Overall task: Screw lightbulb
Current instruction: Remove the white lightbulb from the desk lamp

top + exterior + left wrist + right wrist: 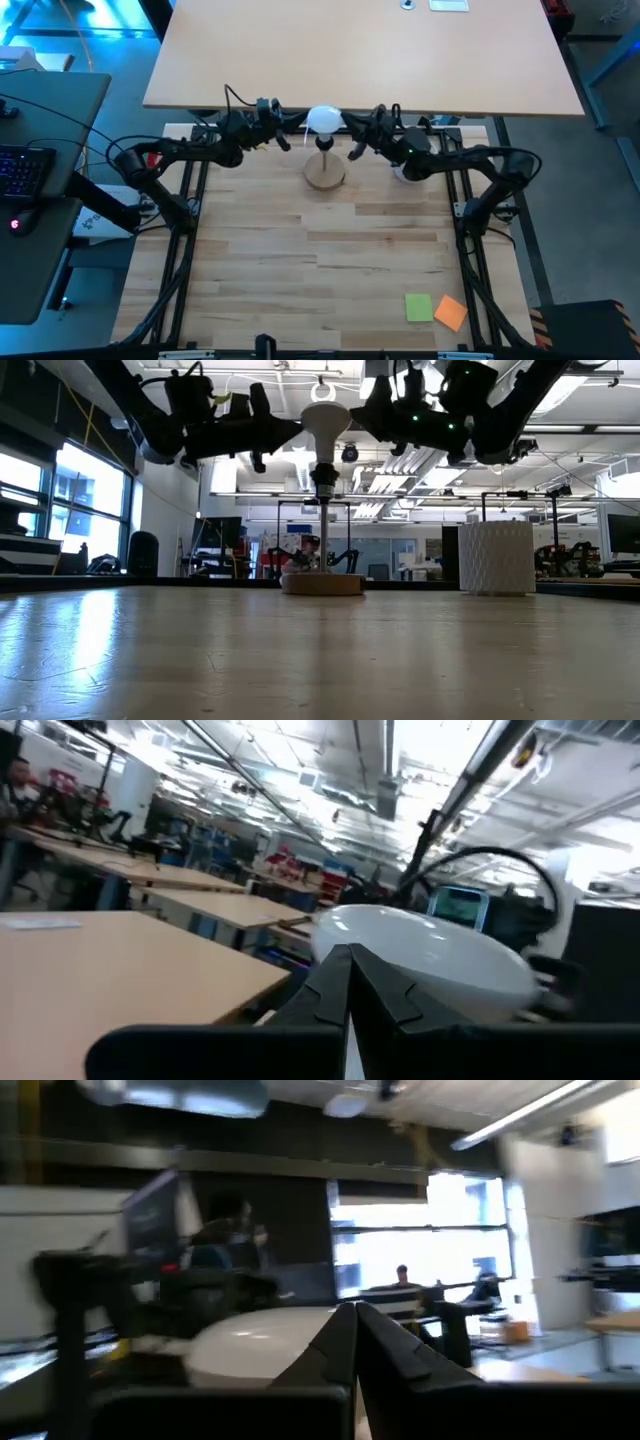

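Currently the small white frosted lightbulb (324, 119) sits upright on top of the thin stem of the round wooden stand (324, 172), near the far edge of the slatted wooden table (300, 270). Low view: globe up, narrow base down in the black socket (323, 482).

Left gripper (284, 141): raised just beside the bulb on its left, fingers pressed together, holding nothing. Its wrist view shows the closed fingertips (345, 982) with the bulb's white globe close behind them; whether they touch it cannot be told.

Right gripper (357, 150): raised just beside the bulb on its right, fingers also pressed together, empty. Its wrist view shows the shut tips (352, 1335) and the pale globe near them.

Both dark arms reach in from either side at bulb height, well above the tabletop.

White ribbed cup (497, 558) stands on the table right of the stand. Green sticky note (419, 307) and orange sticky note (451, 312) lie touching near the table's near right corner.
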